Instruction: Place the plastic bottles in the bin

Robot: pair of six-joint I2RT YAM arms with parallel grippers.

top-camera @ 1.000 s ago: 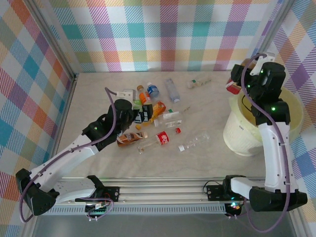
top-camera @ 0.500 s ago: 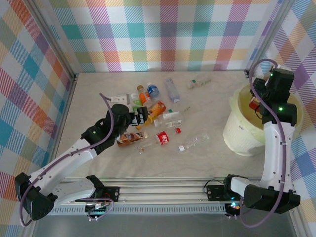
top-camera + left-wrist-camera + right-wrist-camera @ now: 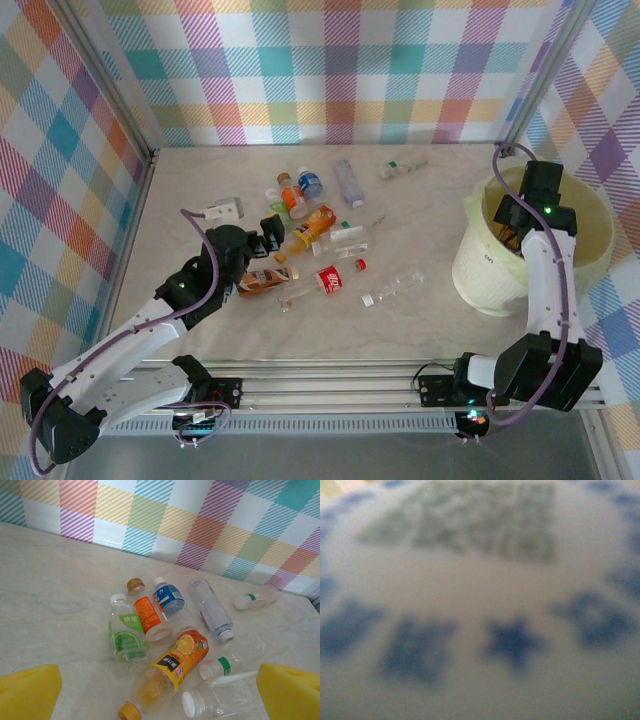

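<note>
Flat on table (image 3: 190,190): 8 plastic bottles (image 3: 180,657) counted via left wrist cam, long axes mostly near-far, caps mixed ways. Upright at right: 1 bin (image 3: 478,268). Wide open by pile: left end effector (image 3: 274,232). At bin mouth: right end effector (image 3: 508,215), grip state can't tell.

1. A pale, cream-white surface (image 3: 480,690) sits very close to the lens, badly out of focus.
2. A block of grey-green print (image 3: 470,522) lies across its upper part, too blurred to read.
3. Below it runs a row of dark blue marks (image 3: 415,647), with a blue star (image 3: 512,640) near the middle.
4. Blue smudges (image 3: 330,587) follow the side edges.
5. What the object is cannot be told.
</note>
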